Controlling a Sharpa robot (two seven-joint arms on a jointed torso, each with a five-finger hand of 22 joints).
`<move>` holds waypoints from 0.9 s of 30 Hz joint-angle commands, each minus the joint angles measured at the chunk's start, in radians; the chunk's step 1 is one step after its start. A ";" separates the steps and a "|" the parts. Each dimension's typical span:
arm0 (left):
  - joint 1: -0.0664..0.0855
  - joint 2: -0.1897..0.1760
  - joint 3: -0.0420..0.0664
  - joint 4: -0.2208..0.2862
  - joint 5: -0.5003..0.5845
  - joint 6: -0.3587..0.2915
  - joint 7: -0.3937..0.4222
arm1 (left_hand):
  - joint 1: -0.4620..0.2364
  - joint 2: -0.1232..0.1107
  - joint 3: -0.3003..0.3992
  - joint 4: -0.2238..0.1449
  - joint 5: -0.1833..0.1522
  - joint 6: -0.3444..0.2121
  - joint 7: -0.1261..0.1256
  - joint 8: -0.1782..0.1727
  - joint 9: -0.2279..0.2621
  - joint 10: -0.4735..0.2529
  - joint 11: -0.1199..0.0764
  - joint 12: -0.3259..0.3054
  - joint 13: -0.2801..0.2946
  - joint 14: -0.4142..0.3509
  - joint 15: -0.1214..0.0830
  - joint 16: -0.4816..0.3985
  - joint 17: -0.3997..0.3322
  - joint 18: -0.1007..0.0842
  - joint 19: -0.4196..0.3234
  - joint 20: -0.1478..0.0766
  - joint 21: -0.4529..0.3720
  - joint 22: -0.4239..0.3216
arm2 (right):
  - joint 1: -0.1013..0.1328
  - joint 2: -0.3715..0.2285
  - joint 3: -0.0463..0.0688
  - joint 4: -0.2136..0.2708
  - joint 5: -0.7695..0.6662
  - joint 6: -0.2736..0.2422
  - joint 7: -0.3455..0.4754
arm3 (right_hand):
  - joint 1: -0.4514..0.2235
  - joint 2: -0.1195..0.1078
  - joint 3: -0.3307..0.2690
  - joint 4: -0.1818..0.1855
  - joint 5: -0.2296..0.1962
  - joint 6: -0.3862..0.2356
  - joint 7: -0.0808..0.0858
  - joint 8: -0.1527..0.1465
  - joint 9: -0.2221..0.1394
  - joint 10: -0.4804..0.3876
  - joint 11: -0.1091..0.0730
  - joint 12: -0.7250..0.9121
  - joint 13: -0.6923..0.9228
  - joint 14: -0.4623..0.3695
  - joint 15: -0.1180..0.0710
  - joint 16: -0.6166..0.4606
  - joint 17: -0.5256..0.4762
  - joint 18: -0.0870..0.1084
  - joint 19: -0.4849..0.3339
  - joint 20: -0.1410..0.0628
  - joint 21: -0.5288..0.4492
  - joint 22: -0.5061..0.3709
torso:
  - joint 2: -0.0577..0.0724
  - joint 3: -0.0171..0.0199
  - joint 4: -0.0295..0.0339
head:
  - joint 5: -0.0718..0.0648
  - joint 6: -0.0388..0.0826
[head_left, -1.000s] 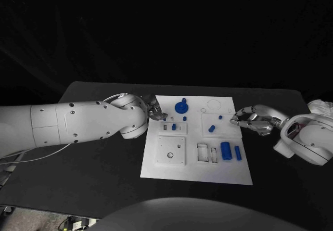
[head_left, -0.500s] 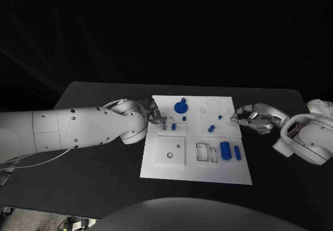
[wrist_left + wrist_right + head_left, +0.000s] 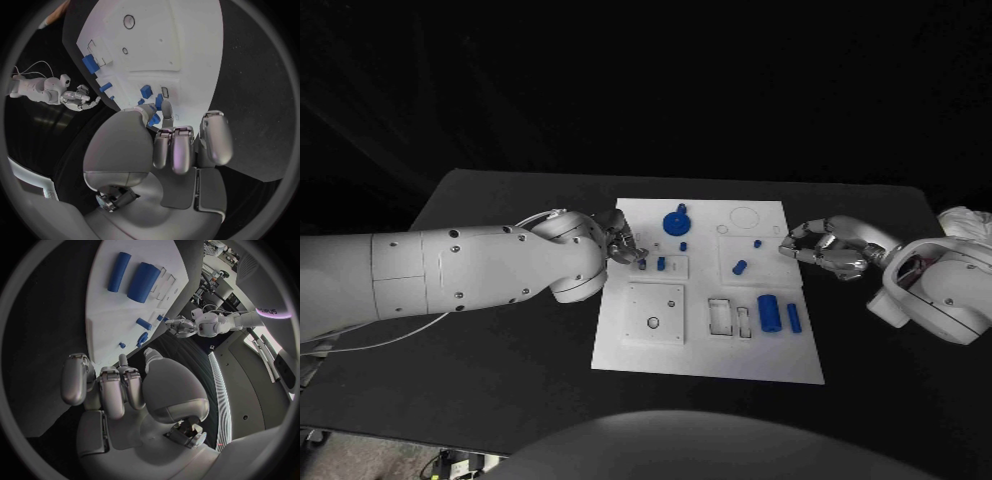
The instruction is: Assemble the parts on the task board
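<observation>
Blue parts (image 3: 769, 309) lay loose on the task board (image 3: 708, 358), so most assembly remained for you; your left hand (image 3: 623, 246) pinched a small part (image 3: 157, 103) just beside its slot; your right hand (image 3: 819, 250) hovered nearby, fingers curled, holding nothing.

A black counter (image 3: 502, 360) with rounded far corners is seen against deep darkness, which is spread behind and to both sides of it. A crumpled white cloth (image 3: 966, 222) is laid at its right edge. At the near left corner, cables and small equipment (image 3: 459, 462) are faintly lit below the counter.
</observation>
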 commanded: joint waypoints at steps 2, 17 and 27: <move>-0.004 0.003 0.000 0.000 -0.012 0.044 -0.098 | 0.005 -0.003 0.032 -0.027 0.004 0.042 -0.038 0.003 0.000 0.093 -0.011 -0.003 0.253 0.099 -0.007 -0.004 0.237 0.012 0.000 -0.004 -0.006 0.084 | -0.002 -0.001 0.000 0.001 -0.002 0.004 0.009 | 0.008 0.001 0.001 -0.006 0.006 -0.008 0.002 -0.003 -0.001 0.104 0.007 0.000 0.263 0.106 0.005 0.003 0.264 0.020 -0.004 0.001 -0.004 0.165 | 0.001 -0.0004 -0.0001 | -0.002 0.000; -0.009 0.010 0.000 -0.008 -0.050 0.044 -0.096 | 0.005 -0.004 0.033 -0.026 0.004 0.041 -0.038 0.003 0.000 0.093 -0.011 -0.004 0.252 0.099 -0.006 -0.005 0.236 0.012 -0.001 -0.004 -0.007 0.084 | -0.003 -0.003 0.000 0.002 -0.002 0.003 0.010 | 0.008 0.000 0.001 -0.006 0.007 -0.008 0.002 -0.003 -0.001 0.104 0.007 0.000 0.263 0.106 0.005 0.003 0.264 0.020 -0.005 0.001 -0.005 0.164 | 0.001 -0.0004 0.0000 | -0.001 0.000; -0.011 0.020 0.000 -0.020 -0.073 0.043 -0.095 | 0.005 -0.004 0.034 -0.025 0.005 0.040 -0.038 0.003 0.000 0.093 -0.011 -0.004 0.252 0.098 -0.006 -0.007 0.235 0.012 -0.001 -0.004 -0.007 0.084 | -0.004 -0.004 0.000 0.003 -0.002 0.002 0.011 | 0.008 0.000 0.001 -0.006 0.007 -0.008 0.002 -0.003 -0.001 0.104 0.007 0.000 0.263 0.106 0.005 0.003 0.264 0.020 -0.005 0.001 -0.005 0.164 | 0.001 -0.0004 -0.0007 | 0.000 0.000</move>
